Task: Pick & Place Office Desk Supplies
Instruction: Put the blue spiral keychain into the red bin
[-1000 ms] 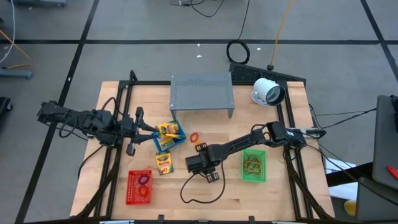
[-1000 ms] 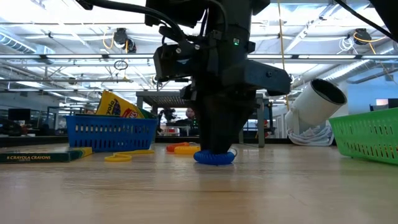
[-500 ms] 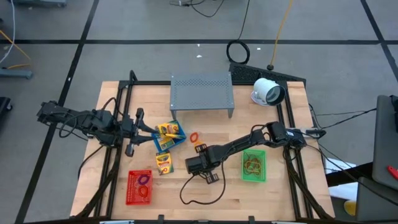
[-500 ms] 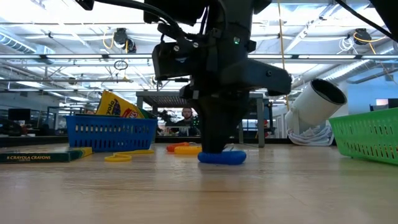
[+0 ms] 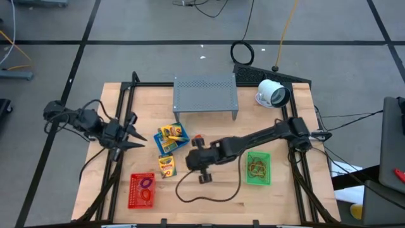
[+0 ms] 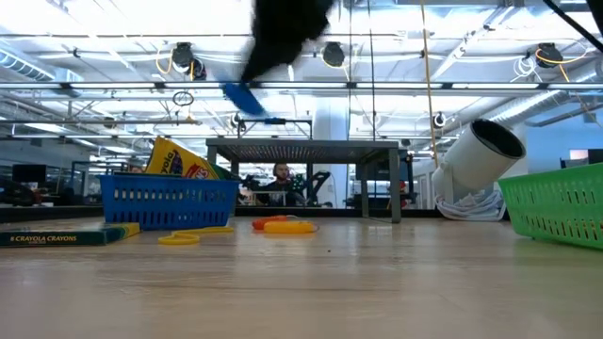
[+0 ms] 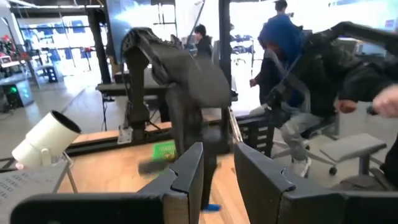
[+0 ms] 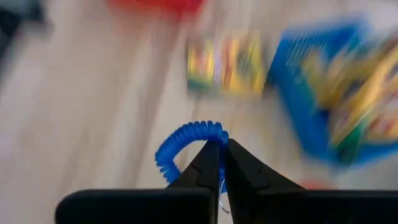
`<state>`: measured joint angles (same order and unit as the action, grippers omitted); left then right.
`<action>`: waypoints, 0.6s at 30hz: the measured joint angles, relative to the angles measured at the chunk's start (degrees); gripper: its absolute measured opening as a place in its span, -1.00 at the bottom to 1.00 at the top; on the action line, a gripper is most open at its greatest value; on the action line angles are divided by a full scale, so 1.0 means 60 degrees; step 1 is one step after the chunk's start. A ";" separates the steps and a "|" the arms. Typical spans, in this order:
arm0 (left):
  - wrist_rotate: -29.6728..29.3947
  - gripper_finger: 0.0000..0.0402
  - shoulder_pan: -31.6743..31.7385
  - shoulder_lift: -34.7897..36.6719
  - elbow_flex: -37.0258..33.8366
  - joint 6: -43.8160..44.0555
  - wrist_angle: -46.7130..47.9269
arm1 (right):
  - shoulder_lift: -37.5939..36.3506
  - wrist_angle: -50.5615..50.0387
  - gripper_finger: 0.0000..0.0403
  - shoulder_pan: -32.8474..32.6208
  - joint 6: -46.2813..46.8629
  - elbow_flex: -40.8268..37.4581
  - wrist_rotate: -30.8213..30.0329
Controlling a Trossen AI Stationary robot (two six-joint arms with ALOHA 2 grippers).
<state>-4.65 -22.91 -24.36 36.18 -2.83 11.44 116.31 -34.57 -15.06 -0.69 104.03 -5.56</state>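
- Blue coil band (image 8: pixel 186 144) is pinched in my right gripper (image 8: pixel 219 163), jaws closed on it, lifted clear of the table (image 5: pixel 215 123).
- R gripper (image 5: pixel 190 159) sits near table centre, approx 3 o'clock of the loose crayon pack (image 5: pixel 166 166), approx 5 o'clock of the blue basket (image 5: pixel 172 138).
- Low view: band (image 6: pixel 243 98) hangs high up under a blurred dark gripper.
- L gripper (image 5: pixel 134 140) at the table's left edge, approx 9 o'clock of the blue basket; jaws part open w/ a gap, nothing held (image 7: pixel 217 171).
- Blue basket holds crayon packs; orange band (image 5: pixel 198 139) lies at its 3 o'clock.
- Red basket (image 5: pixel 141 190) at 7 o'clock of centre, purple band inside.
- Green basket (image 5: pixel 257 168) at 4 o'clock of centre, bands inside.
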 joint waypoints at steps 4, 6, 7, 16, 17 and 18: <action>-0.0547 -0.49 -0.0540 0.0386 0.0000 -0.0079 0.0309 | -0.0556 0.2024 -1.00 -0.0046 -0.0225 0.0024 0.0821; -0.0786 -0.49 -0.0784 0.0531 0.0000 -0.0083 0.0512 | -0.0611 0.3178 -1.00 -0.0118 -0.0491 0.0030 0.1465; -0.0928 -0.49 -0.0899 0.0615 -0.0003 -0.0083 0.0582 | -0.0611 0.3696 -1.00 -0.0153 -0.0560 0.0018 0.1752; -0.1354 -0.49 -0.1729 0.1377 -0.0004 -0.0241 0.1154 | -0.0134 0.7036 -1.00 -0.0054 -0.1107 0.0008 0.2235; -0.1388 -0.49 -0.1783 0.1432 -0.0004 -0.0241 0.1165 | 0.0030 0.7578 -1.00 0.0015 -0.1148 0.0011 0.2346; -0.1418 -0.49 -0.1831 0.1470 -0.0004 -0.0247 0.1175 | 0.0156 0.8070 -1.00 0.0067 -0.1201 0.0015 0.2550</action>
<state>-13.15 -33.89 -15.54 36.16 -4.31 18.49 117.24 13.85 -14.66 -7.89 104.12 9.73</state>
